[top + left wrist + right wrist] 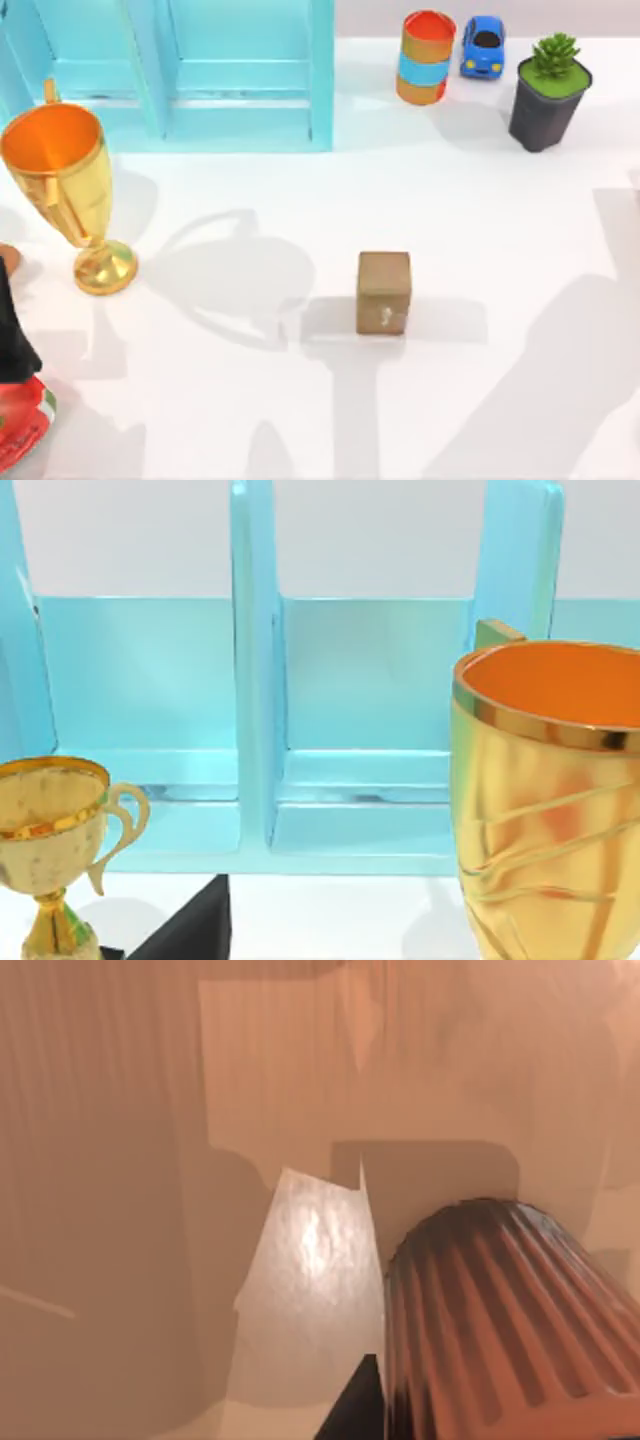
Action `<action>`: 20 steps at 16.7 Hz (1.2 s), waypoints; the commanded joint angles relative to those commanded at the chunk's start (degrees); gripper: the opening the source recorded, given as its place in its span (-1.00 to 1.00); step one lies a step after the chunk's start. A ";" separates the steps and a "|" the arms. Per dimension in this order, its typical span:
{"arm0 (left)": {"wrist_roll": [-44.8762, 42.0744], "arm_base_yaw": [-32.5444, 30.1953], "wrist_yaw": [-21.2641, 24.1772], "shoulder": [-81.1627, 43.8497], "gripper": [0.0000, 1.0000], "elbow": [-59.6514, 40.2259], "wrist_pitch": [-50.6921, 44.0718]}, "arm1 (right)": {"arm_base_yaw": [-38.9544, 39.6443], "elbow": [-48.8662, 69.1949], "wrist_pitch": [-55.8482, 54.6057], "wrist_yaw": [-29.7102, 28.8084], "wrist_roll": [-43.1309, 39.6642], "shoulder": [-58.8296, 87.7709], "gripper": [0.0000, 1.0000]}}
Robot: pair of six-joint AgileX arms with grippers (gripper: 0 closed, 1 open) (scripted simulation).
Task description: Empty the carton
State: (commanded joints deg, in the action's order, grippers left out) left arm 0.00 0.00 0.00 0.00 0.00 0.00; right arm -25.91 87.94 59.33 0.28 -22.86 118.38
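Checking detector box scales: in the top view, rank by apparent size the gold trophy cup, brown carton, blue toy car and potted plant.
Largest to smallest:
1. Gold trophy cup with orange inside
2. Green plant in a dark pot
3. Brown cardboard carton, clearly smaller than the plant
4. Small blue toy car

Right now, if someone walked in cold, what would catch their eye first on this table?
Probably the tall shiny gold trophy cup with the orange inside at the table's left edge, in front of the big pale turquoise shelf unit along the back. Next, the small brown cardboard carton standing alone near the middle.
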 joint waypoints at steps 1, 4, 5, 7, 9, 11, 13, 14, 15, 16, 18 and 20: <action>0.00 0.00 0.00 0.00 1.00 0.00 0.00 | -0.03 0.07 0.12 -0.01 0.05 -0.10 -1.00; 0.00 0.00 0.00 0.00 1.00 0.00 0.00 | -1.14 2.39 3.95 -0.55 1.25 -2.78 -1.00; 0.00 0.00 0.00 0.00 1.00 0.00 0.00 | -1.82 3.84 6.26 -0.88 1.82 -4.11 -1.00; 0.00 0.00 0.00 0.00 1.00 0.00 0.00 | -3.25 7.44 11.61 -1.55 2.86 -6.74 -1.00; 0.00 0.00 0.00 0.00 1.00 0.00 0.00 | -4.29 11.70 17.19 -1.96 3.41 -8.60 -1.00; 0.00 0.00 0.00 0.00 1.00 0.00 0.00 | -4.51 16.25 22.07 -1.99 3.27 -9.00 -1.00; 0.00 0.00 0.00 0.00 1.00 0.00 0.00 | -3.81 20.63 25.80 -1.62 2.50 -7.83 -1.00; 0.00 0.00 0.00 0.00 1.00 0.00 0.00 | -3.20 22.54 27.03 -1.31 1.97 -6.79 -1.00; 0.00 0.00 0.00 0.00 1.00 0.00 0.00 | -2.53 24.21 27.90 -0.98 1.42 -5.59 -1.00; 0.00 0.00 0.00 0.00 1.00 0.00 0.00 | -1.85 25.56 28.42 -0.66 0.89 -4.33 -1.00; 0.00 0.00 0.00 0.00 1.00 0.00 0.00 | -0.73 27.38 28.95 -0.17 0.06 -2.16 -1.00; 0.00 0.00 0.00 0.00 1.00 0.00 0.00 | -0.25 28.01 29.19 0.01 -0.27 -1.17 -1.00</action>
State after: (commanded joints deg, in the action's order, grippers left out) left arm 0.00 0.00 0.00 0.00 0.00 0.00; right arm -26.17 115.95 88.52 0.29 -23.13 117.21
